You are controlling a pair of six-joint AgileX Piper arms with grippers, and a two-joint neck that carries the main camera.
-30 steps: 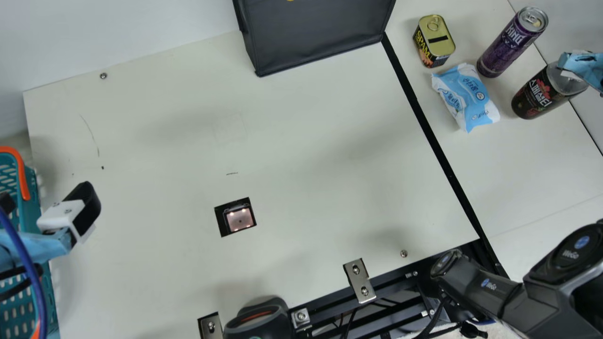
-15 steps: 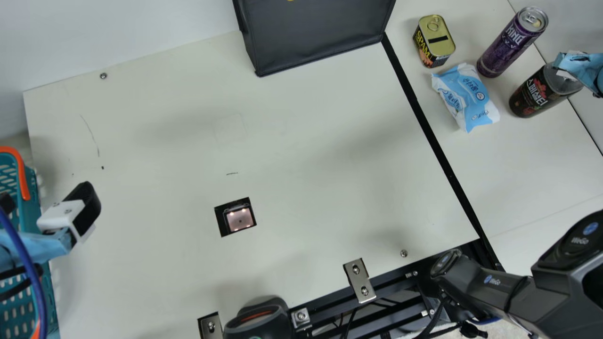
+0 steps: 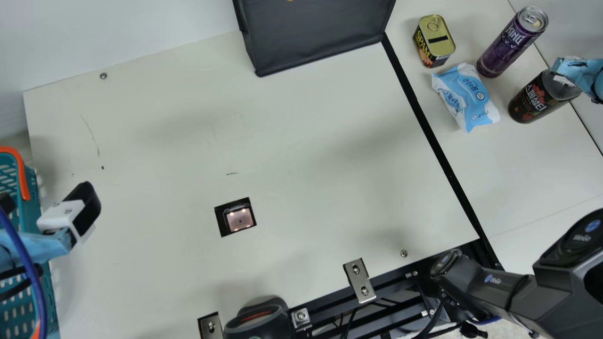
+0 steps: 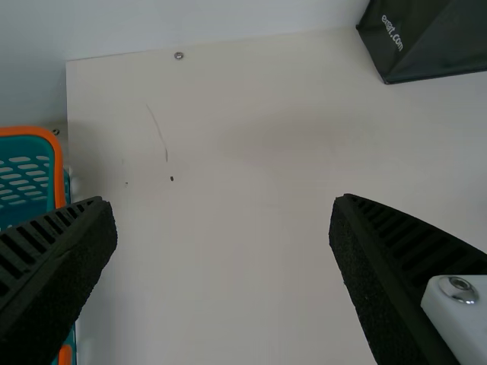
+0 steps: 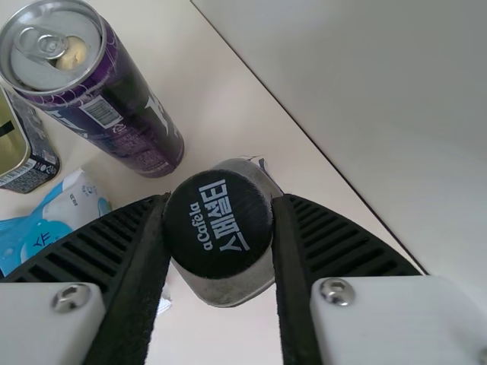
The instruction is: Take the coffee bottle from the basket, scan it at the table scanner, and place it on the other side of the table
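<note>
The dark coffee bottle (image 3: 539, 96) stands on the right part of the table in the main view, its top beneath my right gripper (image 3: 567, 77). In the right wrist view my right gripper (image 5: 221, 228) is opening around the black cap of the coffee bottle (image 5: 219, 223). My left gripper (image 3: 44, 200) is over the basket's edge (image 3: 32, 188) at the far left; in its wrist view the left gripper (image 4: 221, 228) stands open with nothing between its fingers. The square scanner (image 3: 239, 219) is lit in the table.
Beside the bottle are a purple can (image 3: 511, 44), a blue-and-white pack (image 3: 465, 96) and a yellow tin (image 3: 434, 41). A black bag (image 3: 315, 35) stands at the back. A dark handheld device (image 3: 259, 320) is at the front edge.
The right gripper and the coffee bottle have shifted slightly left, then a little toward the table's front. The left arm has kept still.
</note>
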